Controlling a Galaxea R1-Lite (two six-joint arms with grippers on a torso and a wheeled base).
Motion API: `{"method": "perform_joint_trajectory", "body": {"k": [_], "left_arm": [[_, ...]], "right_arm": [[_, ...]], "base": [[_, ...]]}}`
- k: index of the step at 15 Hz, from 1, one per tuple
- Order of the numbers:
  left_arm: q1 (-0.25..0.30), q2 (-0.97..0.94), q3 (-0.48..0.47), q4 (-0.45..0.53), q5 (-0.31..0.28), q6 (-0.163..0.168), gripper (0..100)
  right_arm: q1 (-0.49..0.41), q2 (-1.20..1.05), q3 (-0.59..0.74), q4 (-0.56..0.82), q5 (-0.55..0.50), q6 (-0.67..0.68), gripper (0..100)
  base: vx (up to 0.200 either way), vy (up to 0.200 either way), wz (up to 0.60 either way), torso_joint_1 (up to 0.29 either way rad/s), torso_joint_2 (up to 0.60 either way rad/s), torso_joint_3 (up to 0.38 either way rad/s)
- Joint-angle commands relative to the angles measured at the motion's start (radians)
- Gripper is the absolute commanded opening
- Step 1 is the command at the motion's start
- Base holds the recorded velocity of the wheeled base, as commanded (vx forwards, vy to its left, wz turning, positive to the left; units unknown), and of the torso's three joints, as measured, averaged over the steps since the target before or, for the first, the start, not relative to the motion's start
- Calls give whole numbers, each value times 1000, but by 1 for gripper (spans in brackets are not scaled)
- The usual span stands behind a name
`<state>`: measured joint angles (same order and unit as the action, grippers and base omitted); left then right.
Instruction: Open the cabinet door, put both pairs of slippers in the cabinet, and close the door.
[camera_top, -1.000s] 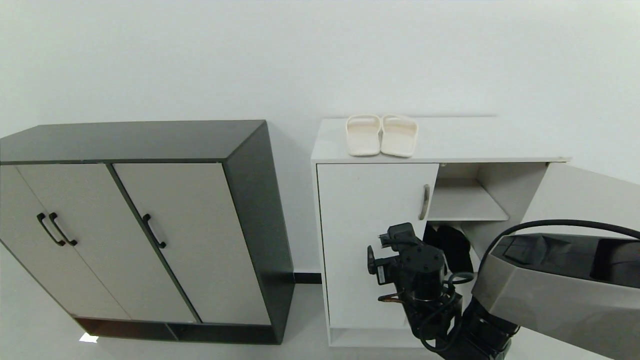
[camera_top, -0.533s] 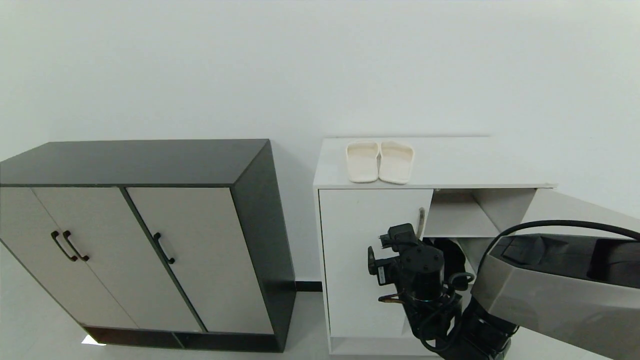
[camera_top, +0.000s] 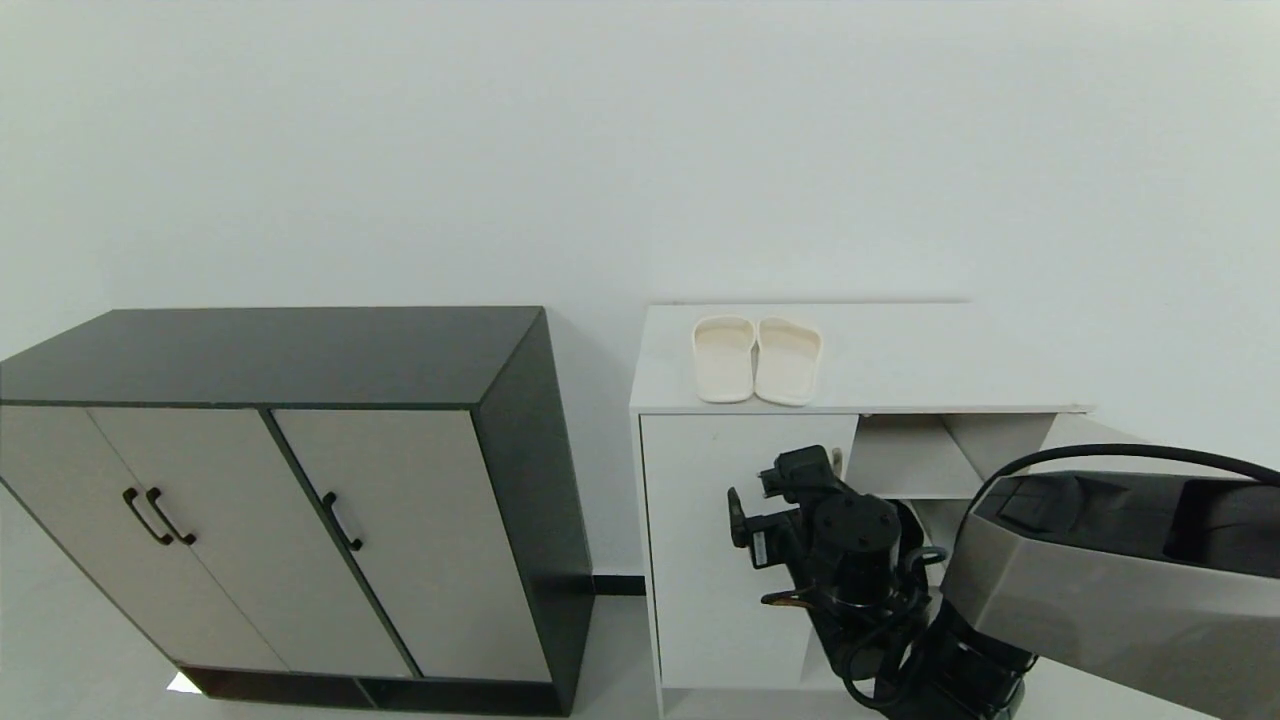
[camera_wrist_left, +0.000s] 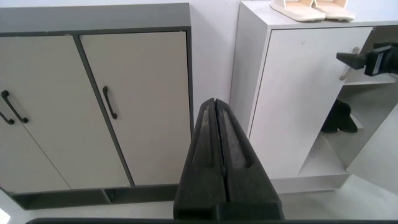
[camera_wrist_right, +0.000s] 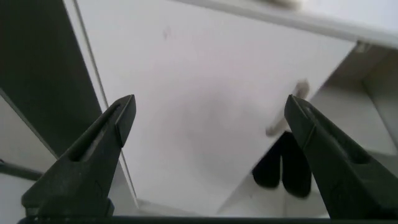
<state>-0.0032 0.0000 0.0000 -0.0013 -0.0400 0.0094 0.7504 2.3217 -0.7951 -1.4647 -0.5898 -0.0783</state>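
A cream pair of slippers (camera_top: 756, 359) (camera_wrist_left: 311, 8) lies on top of the white cabinet (camera_top: 900, 360) (camera_wrist_left: 298, 93). The cabinet's left door is closed and its right door (camera_wrist_left: 380, 167) stands open. A black pair of slippers (camera_wrist_left: 343, 116) (camera_wrist_right: 285, 167) stands inside on the bottom shelf. My right gripper (camera_top: 755, 500) (camera_wrist_right: 210, 106) (camera_wrist_left: 364, 60) is open in front of the closed door, close to its handle (camera_top: 838, 460) (camera_wrist_left: 346, 65), with nothing between its fingers. My left gripper (camera_wrist_left: 214, 106) is shut and empty, well back from both cabinets.
A dark cabinet (camera_top: 300, 355) (camera_wrist_left: 93, 25) with pale closed doors and black handles stands left of the white one, with a narrow gap between them. A plain wall rises behind both. An upper shelf (camera_top: 900, 460) shows inside the open side.
The whole head picture has shifted downward, so the camera moved. Against the white cabinet, my right gripper now sits higher, nearer the door handle. The slippers have stayed put.
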Motion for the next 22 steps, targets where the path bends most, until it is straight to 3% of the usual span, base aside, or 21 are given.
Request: {"method": "perform_joint_trajectory", "body": {"k": [1, 2, 5, 6, 9, 12, 18, 22], "left_arm": [[0, 2, 0, 0, 0, 0, 0], [0, 2, 0, 0, 0, 0, 0], [0, 2, 0, 0, 0, 1, 0], [0, 2, 0, 0, 0, 1, 0], [0, 2, 0, 0, 0, 1, 0], [0, 2, 0, 0, 0, 3, 0], [0, 2, 0, 0, 0, 6, 0], [0, 2, 0, 0, 0, 6, 0]], "right_arm": [[9, -13, 8, 3, 2, -15, 100], [18, -38, 11, 38, 2, -15, 100], [56, -185, -61, 354, 2, 72, 100], [58, -289, -134, 595, 2, 146, 100], [56, -395, -358, 1008, -24, 315, 100], [52, -351, -437, 1052, -147, 367, 100], [46, -335, -431, 1047, -150, 367, 100], [43, -334, -427, 1047, -150, 370, 100]], "base": [[0, 0, 0, 27, -51, -17], [0, 0, 0, 0, 0, 0], [0, 0, 0, 0, 0, 0], [0, 0, 0, 0, 0, 0], [0, 0, 0, 0, 0, 0], [0, 0, 0, 0, 0, 0], [0, 0, 0, 0, 0, 0], [200, 0, 0, -2, -4, 2]]}}
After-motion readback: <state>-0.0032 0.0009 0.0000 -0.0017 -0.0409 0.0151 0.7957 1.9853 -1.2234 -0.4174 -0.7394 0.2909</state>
